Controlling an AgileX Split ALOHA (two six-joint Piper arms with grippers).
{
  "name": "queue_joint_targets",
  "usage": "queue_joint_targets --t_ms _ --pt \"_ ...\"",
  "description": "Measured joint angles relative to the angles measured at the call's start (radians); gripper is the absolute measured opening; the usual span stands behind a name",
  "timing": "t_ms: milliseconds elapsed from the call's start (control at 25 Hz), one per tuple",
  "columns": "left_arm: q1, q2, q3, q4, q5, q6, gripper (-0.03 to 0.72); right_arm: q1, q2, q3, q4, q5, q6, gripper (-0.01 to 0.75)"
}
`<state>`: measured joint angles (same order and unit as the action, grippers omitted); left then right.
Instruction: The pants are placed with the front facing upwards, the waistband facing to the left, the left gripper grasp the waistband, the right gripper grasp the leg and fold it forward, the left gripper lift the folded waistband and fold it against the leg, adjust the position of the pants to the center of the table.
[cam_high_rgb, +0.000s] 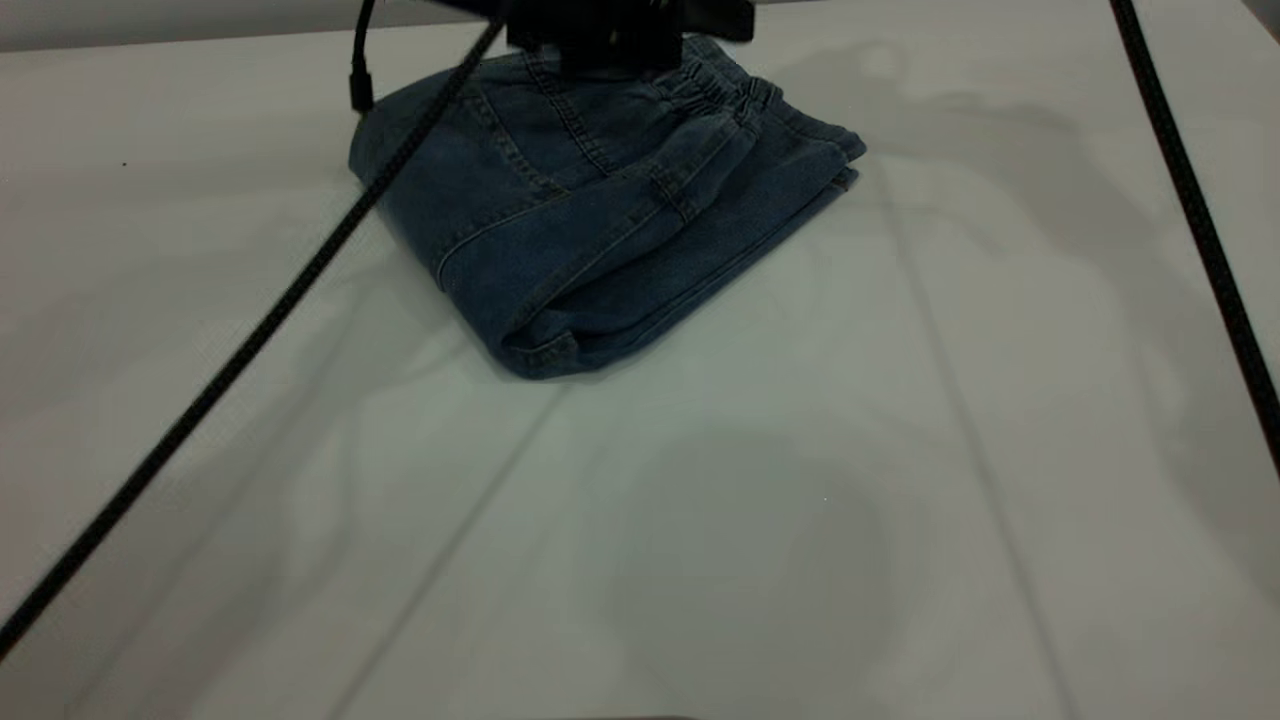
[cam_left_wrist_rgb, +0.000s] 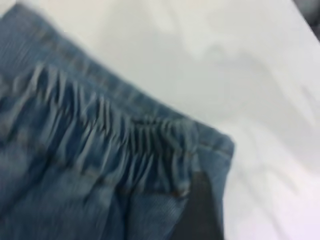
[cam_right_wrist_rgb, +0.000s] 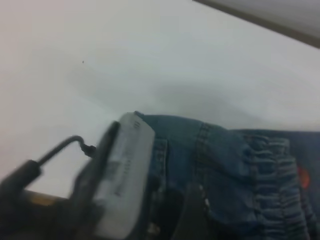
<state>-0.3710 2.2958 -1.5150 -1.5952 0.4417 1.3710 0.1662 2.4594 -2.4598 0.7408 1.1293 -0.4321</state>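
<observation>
Pants (cam_high_rgb: 590, 220) are lying folded, waistband (cam_high_rgb: 715, 100) uppermost, left gripper (cam_high_rgb: 620, 30) hovering over it for repositioning; finger opening cannot be told.

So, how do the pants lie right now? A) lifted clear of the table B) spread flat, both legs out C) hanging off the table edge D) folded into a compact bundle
D: the pants lie on the table as a layered bundle, with the waistband on top.
</observation>
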Motion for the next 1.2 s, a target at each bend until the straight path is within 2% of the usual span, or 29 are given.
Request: queue_joint_targets --t_ms 80,280,520,680,760,920,1080,1200 --pt "0.0 -0.052 0.0 0.077 -0.001 0.002 0.574 0.0 0.0 -0.002 -0.024 0.002 0.019 0.491" --pt "0.024 -0.208 0.0 0.266 -0.002 -0.042 0.571 0.001 0.0 -0.003 -0.048 0.002 0.045 0.491" --pt "0.147 -0.397 0.0 0.368 0.014 -0.183 0.57 0.041 0.0 -0.003 -0.058 0.006 0.073 0.491" --pt "0.213 -0.506 0.0 0.395 0.047 -0.243 0.57 0.161 0.0 -0.004 -0.273 0.005 0.133 0.491" --pt "0.226 -0.554 0.0 0.401 0.071 -0.272 0.57 0.244 0.003 -0.004 -0.456 0.003 0.206 0.491" --pt "0.227 -0.631 0.0 0.404 0.112 -0.29 0.57 0.374 0.037 -0.007 -0.692 -0.018 0.325 0.491" --pt "0.227 -0.66 0.0 0.405 0.167 -0.302 0.57 0.454 0.119 -0.008 -0.782 -0.04 0.347 0.491" --pt "0.227 -0.661 0.0 0.407 0.215 -0.306 0.57 0.478 0.189 -0.008 -0.825 -0.084 0.367 0.491"
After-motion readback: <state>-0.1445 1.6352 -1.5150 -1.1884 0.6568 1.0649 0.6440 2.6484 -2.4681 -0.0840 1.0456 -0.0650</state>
